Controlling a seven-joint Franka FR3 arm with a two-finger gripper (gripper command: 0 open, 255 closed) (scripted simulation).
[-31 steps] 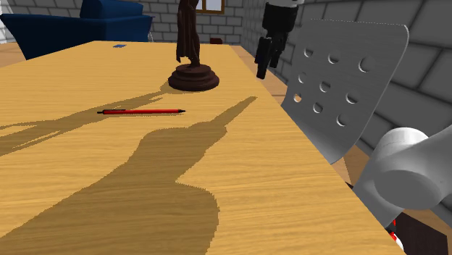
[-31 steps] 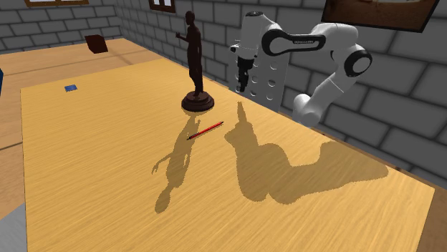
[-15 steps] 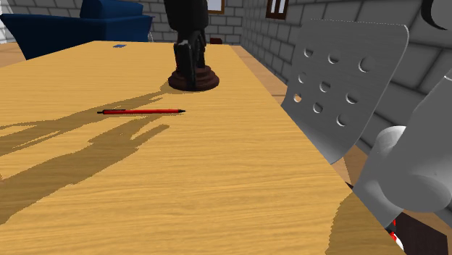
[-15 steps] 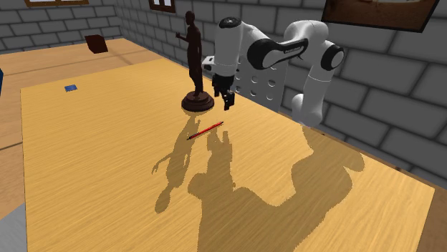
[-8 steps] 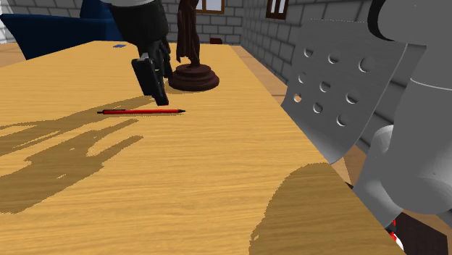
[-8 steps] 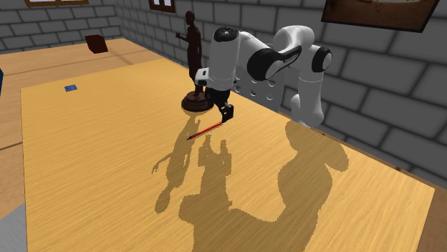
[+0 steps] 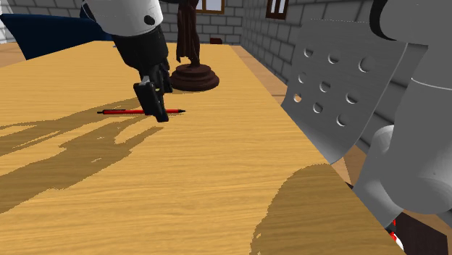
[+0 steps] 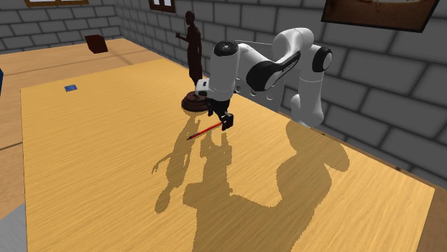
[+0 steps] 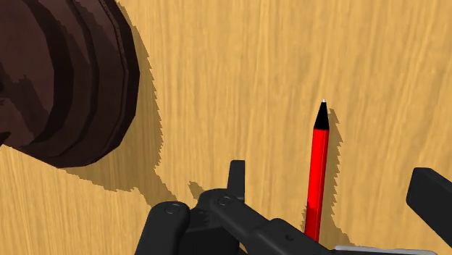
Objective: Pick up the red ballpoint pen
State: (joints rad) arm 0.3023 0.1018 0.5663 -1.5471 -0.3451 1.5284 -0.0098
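Seen along the hand: black gripper [image 9: 332, 177] with jaws apart, red pen [image 9: 316, 170] flat on the wooden table [image 9: 239, 65] between the fingers and touched by neither, back end hidden under the hand, dark brown statue [image 9: 58, 80] base near. In the shoulder view: gripper [image 7: 158, 112] low over the pen [image 7: 122, 111], covering its middle, both ends sticking out, jaw gap hard to make out, statue [image 7: 194, 72] just beyond and cut off at the top. In the second exterior view: statue [image 8: 191, 50] whole, pen [image 8: 203, 131] near its base, small blue item [image 8: 70, 88] far off to the left.
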